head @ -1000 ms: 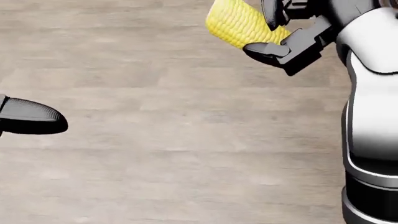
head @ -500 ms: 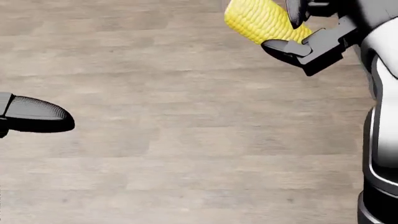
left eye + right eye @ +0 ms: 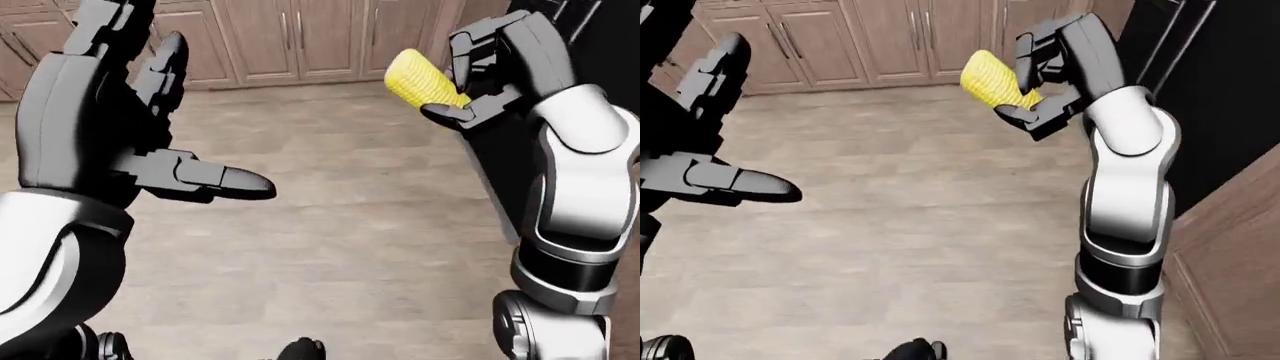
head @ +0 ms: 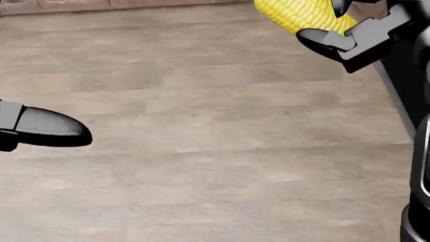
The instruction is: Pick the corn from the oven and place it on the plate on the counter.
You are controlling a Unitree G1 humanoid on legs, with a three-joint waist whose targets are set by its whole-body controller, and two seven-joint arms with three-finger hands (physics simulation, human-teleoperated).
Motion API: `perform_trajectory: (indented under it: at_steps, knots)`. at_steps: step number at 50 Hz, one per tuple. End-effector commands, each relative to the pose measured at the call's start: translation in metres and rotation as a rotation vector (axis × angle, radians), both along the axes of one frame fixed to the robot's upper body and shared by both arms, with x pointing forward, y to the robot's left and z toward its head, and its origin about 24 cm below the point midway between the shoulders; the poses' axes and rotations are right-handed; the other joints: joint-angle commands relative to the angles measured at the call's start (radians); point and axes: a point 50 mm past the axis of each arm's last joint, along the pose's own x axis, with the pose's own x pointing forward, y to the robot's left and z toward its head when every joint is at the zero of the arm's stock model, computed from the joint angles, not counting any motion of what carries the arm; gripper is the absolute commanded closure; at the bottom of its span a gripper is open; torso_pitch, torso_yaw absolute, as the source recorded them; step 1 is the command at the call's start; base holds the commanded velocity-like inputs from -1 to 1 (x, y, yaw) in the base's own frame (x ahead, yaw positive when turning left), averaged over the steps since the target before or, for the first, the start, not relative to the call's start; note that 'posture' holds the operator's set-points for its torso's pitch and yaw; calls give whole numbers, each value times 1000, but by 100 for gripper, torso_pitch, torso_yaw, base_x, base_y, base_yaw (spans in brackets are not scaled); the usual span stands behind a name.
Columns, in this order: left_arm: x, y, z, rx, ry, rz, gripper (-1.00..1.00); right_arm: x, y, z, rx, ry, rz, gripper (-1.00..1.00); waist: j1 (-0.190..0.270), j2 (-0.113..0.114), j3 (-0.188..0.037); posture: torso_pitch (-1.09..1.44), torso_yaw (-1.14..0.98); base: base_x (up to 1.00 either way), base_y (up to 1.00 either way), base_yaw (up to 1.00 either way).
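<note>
Up at the top right of my left-eye view, the bright yellow, ridged cob of corn (image 3: 420, 79) sits clamped in my right hand (image 3: 487, 69), black fingers (image 3: 447, 116) wrapped over its near end while the far end juts free up and left, high above the pale wood-plank floor (image 3: 350, 225). I judge it light and stiff but round and prone to roll — a grip at mid-length would suit. My left hand (image 3: 130, 127) hangs splayed and empty, well apart from it; no plate or desk shows.

Open floor (image 3: 340, 225) between hands; black oven (image 3: 1230, 90) crowds right.
</note>
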Motion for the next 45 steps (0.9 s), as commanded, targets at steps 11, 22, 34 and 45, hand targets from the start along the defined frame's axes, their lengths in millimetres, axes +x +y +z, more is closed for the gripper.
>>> perform_trajectory:
  at_steps: [11, 22, 34, 45]
  knots:
    - [1, -1, 3, -6, -25, 5, -100, -7, -3, 9, 11, -39, -1, 99, 21, -21, -47, 48, 0, 100, 0, 0]
    - [1, -1, 4, -4, -27, 6, -100, -7, -5, 8, 17, -39, -2, 99, -18, -107, -20, 48, 0, 100, 0, 0]
    - [1, -3, 4, 1, -28, 3, -100, -11, -8, 9, 15, -59, -1, 99, -13, -10, -50, 48, 0, 80, 0, 0]
    - [1, -4, 3, -1, -28, 2, -100, -11, -10, 7, 18, -58, -4, 99, -40, -106, -22, 48, 0, 34, -1, 0]
